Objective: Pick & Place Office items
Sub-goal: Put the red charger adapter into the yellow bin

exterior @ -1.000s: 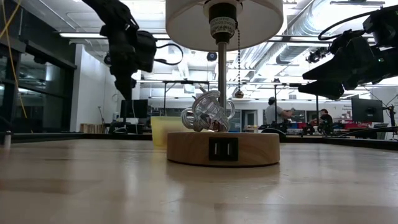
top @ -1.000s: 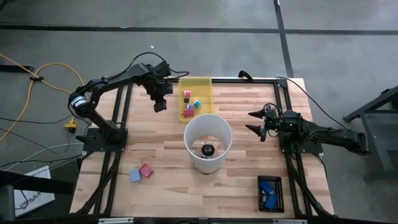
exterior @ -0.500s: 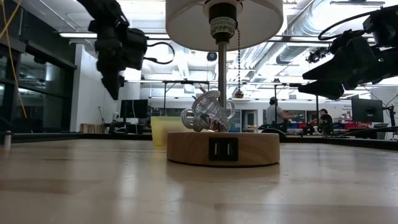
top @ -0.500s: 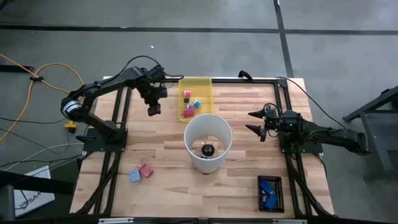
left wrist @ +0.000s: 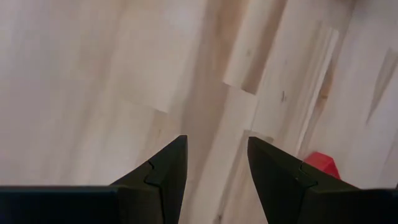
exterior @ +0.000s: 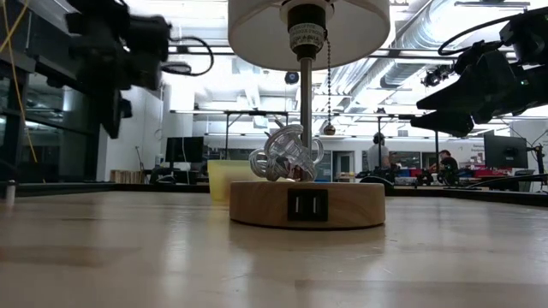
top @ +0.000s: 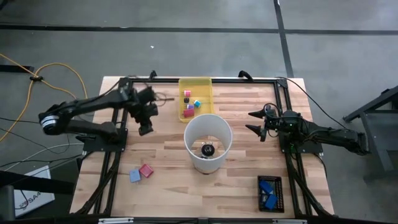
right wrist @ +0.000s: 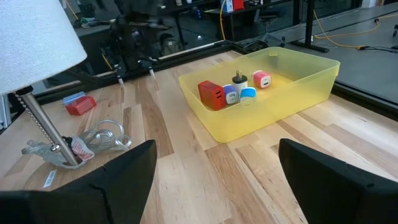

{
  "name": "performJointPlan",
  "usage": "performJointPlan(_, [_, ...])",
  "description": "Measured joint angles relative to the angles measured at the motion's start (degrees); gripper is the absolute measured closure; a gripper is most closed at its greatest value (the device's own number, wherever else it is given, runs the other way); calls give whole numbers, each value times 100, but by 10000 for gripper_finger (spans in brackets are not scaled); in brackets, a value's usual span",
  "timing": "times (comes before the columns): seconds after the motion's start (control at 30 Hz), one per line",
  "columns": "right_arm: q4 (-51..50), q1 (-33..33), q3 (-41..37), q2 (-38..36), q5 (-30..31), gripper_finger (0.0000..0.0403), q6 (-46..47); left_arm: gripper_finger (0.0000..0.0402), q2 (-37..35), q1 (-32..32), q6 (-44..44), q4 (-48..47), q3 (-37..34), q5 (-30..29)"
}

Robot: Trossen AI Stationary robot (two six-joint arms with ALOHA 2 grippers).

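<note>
While the left gripper hovers jaws spread — empty — the red piece lies well away from them.

trays: 1 yellow tray | lamps: 1 lamp | arms: 2
</note>
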Motion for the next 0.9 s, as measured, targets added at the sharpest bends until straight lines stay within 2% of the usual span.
performJointPlan(0.17, [-1,1,0,-1,1,78,-2,239,-512,-1394,-928,253,-112,-757])
performJointPlan(0.43, [-1,2,0,-1,0,78,-1,239,-640,-3419,-2345,550,-114,-1862])
performJointPlan(0.67, [0,0,0,0,0,78,-2,239,-592,-4542,-2736,1001,-114,-2467])
performJointPlan(0.9, [0,1,0,-1,0,78,-1,239,-216,-5215,-2736,1431,-114,-2493])
